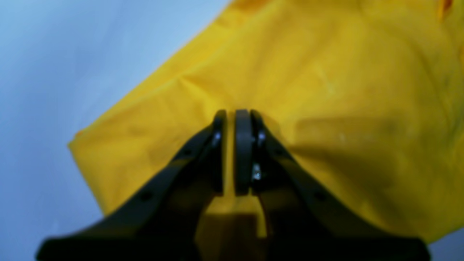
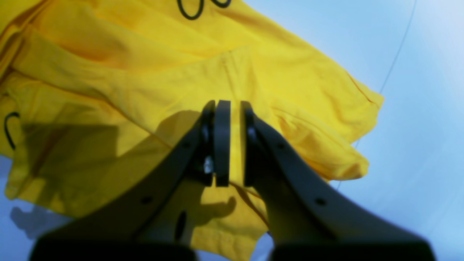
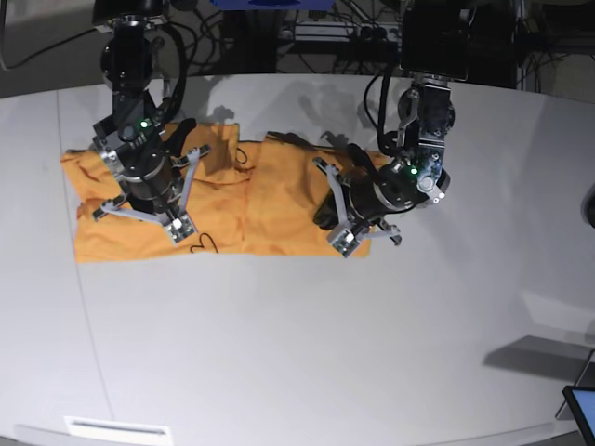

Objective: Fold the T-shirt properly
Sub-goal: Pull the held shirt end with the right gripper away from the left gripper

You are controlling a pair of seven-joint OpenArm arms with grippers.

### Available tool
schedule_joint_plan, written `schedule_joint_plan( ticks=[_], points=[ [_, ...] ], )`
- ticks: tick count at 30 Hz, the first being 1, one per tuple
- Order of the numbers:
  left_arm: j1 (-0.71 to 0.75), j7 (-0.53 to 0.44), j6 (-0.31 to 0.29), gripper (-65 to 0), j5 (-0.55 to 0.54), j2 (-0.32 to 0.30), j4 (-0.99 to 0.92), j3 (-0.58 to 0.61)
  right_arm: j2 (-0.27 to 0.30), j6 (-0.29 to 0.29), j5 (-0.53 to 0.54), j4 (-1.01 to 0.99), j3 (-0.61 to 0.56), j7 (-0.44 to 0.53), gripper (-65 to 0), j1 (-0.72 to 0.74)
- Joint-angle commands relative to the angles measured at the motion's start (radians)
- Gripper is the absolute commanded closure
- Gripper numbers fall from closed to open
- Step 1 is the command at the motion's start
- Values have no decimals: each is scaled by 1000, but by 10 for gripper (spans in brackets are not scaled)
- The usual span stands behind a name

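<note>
A: What is the cloth like?

B: The large orange-yellow cotton-like T-shirt lies folded over into a long band on the smooth pale grey tabletop, soft and matte, rumpled into shallow folds. In the right wrist view its hemmed sleeve is bunched, with thin dark curved lines printed on the fabric.

A: And the arms?

B: Both are black, with angular fingers. The left end effector has its fingers nearly together, a thin strip of yellow showing between them; whether cloth is pinched I cannot tell. The right end effector looks the same, fingers drawn close over the shirt, grip unclear.

A: The room?

B: Behind the tabletop, dark equipment and tangled cables; a curved seam line runs across the surface. The left wrist view is blurred. No readable writing anywhere.
</note>
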Motion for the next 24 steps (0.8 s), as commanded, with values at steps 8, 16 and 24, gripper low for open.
schedule_joint_plan(
  ticks=[8, 16, 24],
  points=[
    [-3, 35, -3, -50, 32, -78, -48, 1, 0, -2, -1, 15, -1, 18, -48, 15],
    [-4, 34, -3, -50, 32, -184, -50, -2, -3, -2, 0, 21, 3, 18, -51, 17],
    [-6, -4, -3, -50, 32, -241, -50, -2, -31, 243, 250, 17, 296, -45, -157, 75]
  ],
)
